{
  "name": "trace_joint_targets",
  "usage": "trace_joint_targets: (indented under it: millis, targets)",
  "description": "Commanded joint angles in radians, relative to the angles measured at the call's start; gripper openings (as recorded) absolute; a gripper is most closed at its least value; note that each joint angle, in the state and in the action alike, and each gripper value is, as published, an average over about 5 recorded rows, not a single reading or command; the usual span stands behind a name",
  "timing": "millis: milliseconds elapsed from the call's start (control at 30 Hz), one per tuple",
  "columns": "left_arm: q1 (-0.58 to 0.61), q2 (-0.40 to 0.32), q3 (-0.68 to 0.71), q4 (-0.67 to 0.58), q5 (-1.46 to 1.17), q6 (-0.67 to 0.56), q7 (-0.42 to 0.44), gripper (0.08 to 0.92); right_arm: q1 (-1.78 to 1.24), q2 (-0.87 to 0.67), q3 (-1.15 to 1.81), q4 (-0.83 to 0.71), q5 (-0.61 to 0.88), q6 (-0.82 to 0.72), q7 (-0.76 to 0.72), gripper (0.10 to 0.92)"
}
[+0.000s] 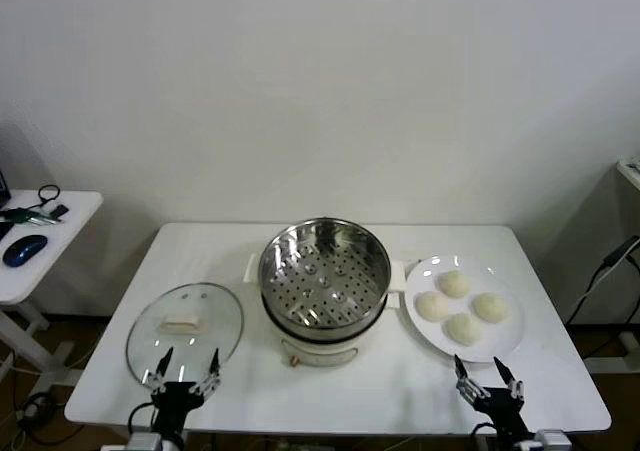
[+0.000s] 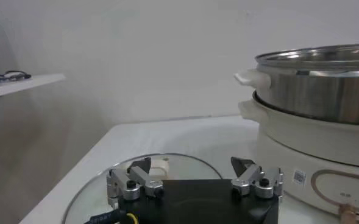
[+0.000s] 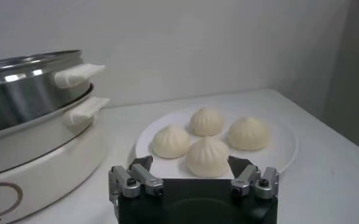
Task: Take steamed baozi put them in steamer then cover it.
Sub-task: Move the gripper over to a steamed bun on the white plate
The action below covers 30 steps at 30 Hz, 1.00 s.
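Four buns [image 1: 461, 306] on a white plate [image 1: 505, 344] just beyond the right gripper [image 1: 489, 377] – jaws spread, empty, steamer [image 1: 324, 271] mid-table, glass lid [image 1: 184, 321] flat just ahead of the left gripper [image 1: 182, 370] – also spread, empty.

A white tabletop [image 1: 330, 391] stands against a plain pale wall [image 1: 320, 81]. On its right part lies a flat white plate [image 1: 505, 343]. Off to the left, apart from it, is a smaller white side table [image 1: 70, 233], carrying a dark blue computer mouse [image 1: 24, 249] and a pair of black-handled scissors [image 1: 42, 206]. At the far right edge a black cable [image 1: 603, 271] hangs beside a pale piece of furniture [image 1: 629, 174].
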Motion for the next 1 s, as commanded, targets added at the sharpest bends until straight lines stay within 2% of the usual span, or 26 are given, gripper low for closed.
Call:
trace_joint_targets:
  millis: [33,167,267,433,533,667,733,867,1000]
  targets:
    - [0.001,0.000,0.001,-0.002,0.001,0.000,0.000,0.823,0.206,-0.109,0.052,-0.020,-0.059,-0.161,-0.026,0.823]
    - [0.005,0.005,0.005,-0.006,0.001,-0.004,0.000,0.823,0.426,-0.281,0.012,-0.095,-0.134,-0.292,-0.102,0.823]
    - [0.007,0.010,0.004,-0.013,0.000,-0.005,0.001,0.823,0.620,-0.446,-0.073,-0.207,-0.236,-0.322,-0.248,0.823]
    - [0.007,0.017,-0.010,-0.017,-0.002,-0.008,0.001,0.823,0.986,-0.671,-0.417,-0.423,-0.385,-0.272,-0.565,0.823]
    - [0.009,0.021,-0.016,-0.018,-0.007,-0.012,0.001,0.823,1.281,-0.744,-0.744,-0.567,-0.493,-0.117,-0.829,0.823]
    - [0.013,0.021,-0.022,-0.022,-0.011,-0.014,0.001,0.823,1.732,-0.743,-1.206,-0.727,-0.552,0.121,-1.137,0.823]
    - [0.014,0.019,-0.024,-0.022,-0.010,-0.014,0.000,0.823,1.932,-0.712,-1.415,-0.788,-0.529,0.172,-1.234,0.823]
    - [0.014,0.016,-0.026,-0.015,-0.008,-0.017,0.000,0.823,2.195,-0.625,-1.726,-0.862,-0.463,0.183,-1.330,0.823]
    - [0.015,0.015,-0.023,-0.010,-0.008,-0.020,-0.001,0.823,2.277,-0.532,-1.870,-0.926,-0.377,0.150,-1.340,0.823]
